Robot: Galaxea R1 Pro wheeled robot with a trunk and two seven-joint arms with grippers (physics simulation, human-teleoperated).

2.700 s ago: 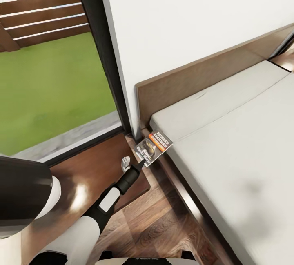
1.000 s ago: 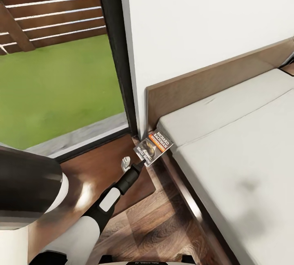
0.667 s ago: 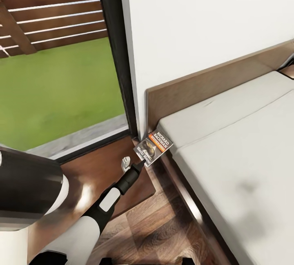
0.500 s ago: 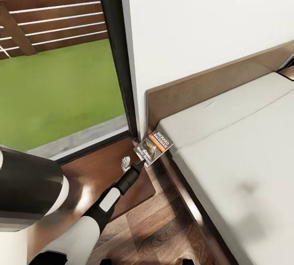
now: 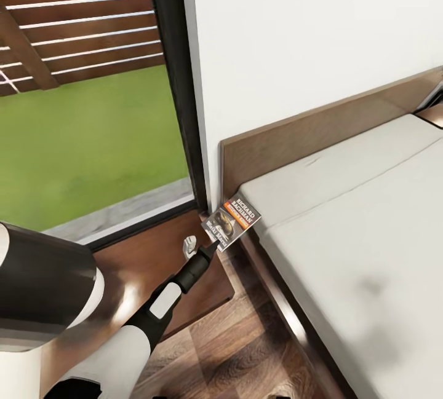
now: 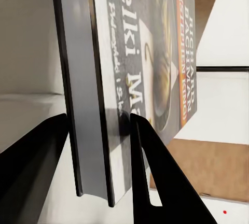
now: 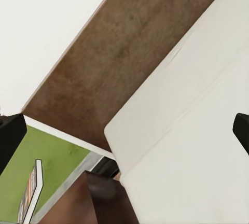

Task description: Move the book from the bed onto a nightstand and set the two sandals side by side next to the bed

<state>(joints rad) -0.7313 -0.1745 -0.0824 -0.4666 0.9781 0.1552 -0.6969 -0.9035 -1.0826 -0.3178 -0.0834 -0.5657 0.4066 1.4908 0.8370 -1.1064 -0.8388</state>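
My left gripper (image 5: 210,244) is shut on the book (image 5: 231,222), a dark paperback with white lettering and an orange band. It holds the book in the air by the far right corner of the nightstand (image 5: 147,260), beside the bed's headboard (image 5: 295,141). In the left wrist view the book (image 6: 145,73) stands edge-on between the two black fingers (image 6: 155,177) of the left gripper (image 6: 98,123). The right gripper (image 7: 124,130) is open with nothing between its fingertips, facing the mattress (image 7: 197,141) and headboard (image 7: 129,63). The sandals are out of view.
A tall black-framed window (image 5: 175,73) with green lawn behind it stands left of the white wall (image 5: 307,30). The off-white mattress (image 5: 357,233) takes up the right side. Wood plank floor (image 5: 240,343) runs between nightstand and bed frame.
The head camera has drifted, so window and headboard sit a little further right. The left gripper keeps the same hold on the book in the same spot.
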